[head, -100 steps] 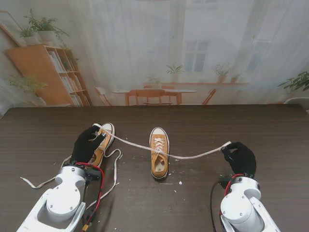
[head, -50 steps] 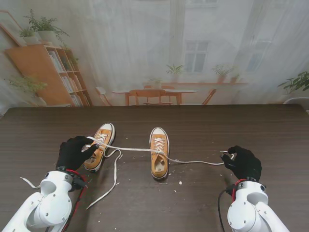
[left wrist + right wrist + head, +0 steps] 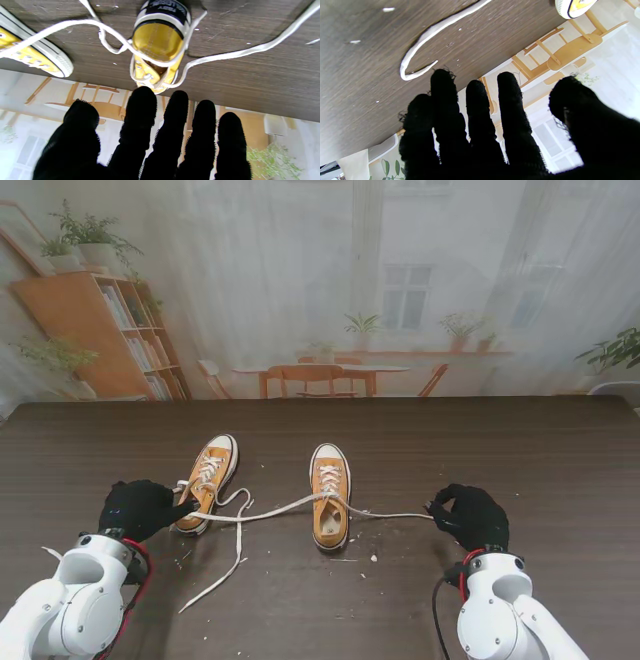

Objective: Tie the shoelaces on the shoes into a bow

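- Nearest to me, the left hand [image 3: 140, 508] hangs low over the table [image 3: 560, 450], just left of the left shoe's [image 3: 205, 480] heel. Its wrist view shows all five fingers [image 3: 140, 110] spread, grasping nothing.
- The right hand [image 3: 470, 515] sits well to the right of the right shoe [image 3: 329, 495]. Its fingers are also splayed in its wrist view, with nothing between them.
- The right lace end [image 3: 395, 515] lies slack on the wood, curling just short of the right fingertips [image 3: 442, 80]. I judge the right hand nearer its lace.
- The left lace end [image 3: 260, 513] runs from the right shoe's eyelets leftward across the left shoe's heel toward the left hand. So the lace's long axis lies across the table, left to right.
- Farther off, both shoes point away from me, side by side and apart.
- Count: two shoes, two hands. A loose lace [image 3: 236, 550] from the left shoe trails toward me.
- No bow or loop is formed yet.
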{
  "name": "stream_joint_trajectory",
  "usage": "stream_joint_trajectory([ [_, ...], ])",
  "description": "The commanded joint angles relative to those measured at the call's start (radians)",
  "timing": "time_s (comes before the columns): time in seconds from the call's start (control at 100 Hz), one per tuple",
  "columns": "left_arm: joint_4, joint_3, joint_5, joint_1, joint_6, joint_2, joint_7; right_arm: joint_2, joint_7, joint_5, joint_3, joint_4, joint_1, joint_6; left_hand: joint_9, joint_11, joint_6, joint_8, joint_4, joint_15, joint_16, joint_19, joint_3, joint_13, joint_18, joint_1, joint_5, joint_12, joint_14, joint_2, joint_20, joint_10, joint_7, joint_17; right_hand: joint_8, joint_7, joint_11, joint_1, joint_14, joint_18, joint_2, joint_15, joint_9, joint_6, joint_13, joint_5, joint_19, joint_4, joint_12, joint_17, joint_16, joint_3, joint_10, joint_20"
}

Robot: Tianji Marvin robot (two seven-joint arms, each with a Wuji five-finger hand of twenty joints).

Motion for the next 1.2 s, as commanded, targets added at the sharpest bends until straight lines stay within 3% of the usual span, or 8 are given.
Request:
stream_joint_trajectory([
  [0.0,0.000,0.004,-0.033,0.000,-0.019,0.000,0.001,0.003,0.012,0.003,-0.007,0.001,0.007,-0.029,-0.017,0.000,-0.055,-0.034,0.020,0.004,-0.028,0.014,-0.024,0.004,0.055,-0.001,-0.016,0.013,-0.012,0.027,0.004,-0.014,-0.053,-0.011,0.021,0.000,-0.007,-0.035,-0.010,-0.008,0.004,-0.010,0.022,-0.035,0.020,0.017,-0.002,0.021,0.000,-0.002,-0.016,-0.007,-0.020,-0.005],
  [0.06,0.016,0.012,-0.063,-0.007,-0.041,-0.004,0.028,0.005,0.014,0.008,-0.010,0.014,0.014,-0.070,-0.065,-0.020,-0.031,-0.178,0.022,-0.021,-0.033,0.012,-0.021,-0.029,0.038,0.001,-0.128,0.007,-0.028,0.026,0.003,-0.023,-0.368,-0.033,0.024,-0.009,-0.015,-0.028,-0.017,-0.018,-0.002,-0.019,0.006,-0.058,0.006,0.008,-0.010,0.022,-0.002,-0.010,-0.018,-0.005,-0.027,-0.010],
  [0.11,0.031,0.019,-0.087,-0.011,-0.066,-0.008,0.053,0.008,0.019,0.007,-0.013,0.024,0.021,-0.098,-0.102,-0.031,-0.018,-0.234,0.026,-0.042,-0.038,-0.003,-0.008,-0.057,0.025,0.011,-0.188,0.004,-0.036,0.022,-0.006,-0.027,-0.521,-0.055,0.028,-0.012,-0.025,-0.023,-0.025,-0.031,-0.006,-0.027,-0.009,-0.075,-0.008,-0.001,-0.019,0.022,-0.005,-0.022,-0.020,-0.004,-0.037,-0.014],
  [0.21,0.084,0.038,-0.131,-0.026,-0.172,-0.018,0.139,0.017,0.028,-0.024,-0.024,0.049,0.038,-0.148,-0.189,-0.059,-0.015,-0.286,0.030,-0.104,-0.062,-0.062,0.043,-0.125,0.008,0.013,-0.291,-0.015,-0.046,0.009,-0.042,-0.033,-0.728,-0.113,0.044,-0.010,-0.059,-0.019,-0.054,-0.058,-0.006,-0.068,-0.049,-0.127,-0.041,-0.041,-0.064,0.021,-0.024,-0.056,-0.033,-0.019,-0.068,-0.036],
  [0.33,0.174,0.076,-0.087,-0.044,-0.301,-0.026,0.288,0.034,0.044,-0.101,-0.043,0.079,0.062,-0.186,-0.303,-0.110,-0.030,-0.315,0.024,-0.219,-0.118,-0.189,0.094,-0.207,-0.016,-0.010,-0.394,-0.057,-0.065,-0.007,-0.104,-0.056,-0.854,-0.180,0.056,0.006,-0.099,-0.016,-0.090,-0.087,-0.015,-0.123,-0.100,-0.179,-0.080,-0.094,-0.122,0.019,-0.055,-0.094,-0.051,-0.040,-0.108,-0.066],
  [0.47,0.257,0.112,-0.017,-0.056,-0.409,-0.021,0.386,0.056,0.090,-0.176,-0.069,0.111,0.095,-0.216,-0.364,-0.148,-0.051,-0.334,0.019,-0.307,-0.163,-0.290,0.121,-0.249,-0.031,-0.027,-0.442,-0.100,-0.092,-0.016,-0.139,-0.080,-0.892,-0.210,0.056,0.025,-0.139,-0.017,-0.122,-0.118,-0.039,-0.196,-0.167,-0.224,-0.131,-0.157,-0.199,0.014,-0.091,-0.143,-0.075,-0.054,-0.145,-0.104],
  [0.7,0.266,0.127,-0.018,-0.027,-0.401,-0.023,0.406,0.074,0.133,-0.235,-0.140,0.175,0.175,-0.217,-0.380,-0.155,-0.053,-0.341,0.019,-0.342,-0.179,-0.337,0.134,-0.260,-0.030,-0.028,-0.449,-0.116,-0.097,-0.017,-0.151,-0.085,-0.893,-0.219,0.048,0.036,-0.169,-0.014,-0.151,-0.150,-0.086,-0.262,-0.253,-0.253,-0.187,-0.251,-0.273,0.007,-0.122,-0.187,-0.094,-0.060,-0.179,-0.138],
  [1.19,0.233,0.134,-0.047,0.011,-0.390,-0.033,0.424,0.064,0.111,-0.215,-0.366,0.404,0.413,-0.181,-0.376,-0.146,-0.048,-0.335,0.020,-0.339,-0.168,-0.351,0.160,-0.258,-0.019,-0.032,-0.431,-0.118,-0.082,-0.015,-0.136,-0.075,-0.868,-0.213,0.022,0.077,-0.168,-0.030,-0.169,-0.167,-0.212,-0.341,-0.360,-0.245,-0.266,-0.364,-0.352,-0.011,-0.166,-0.243,-0.121,-0.016,-0.202,-0.174],
])
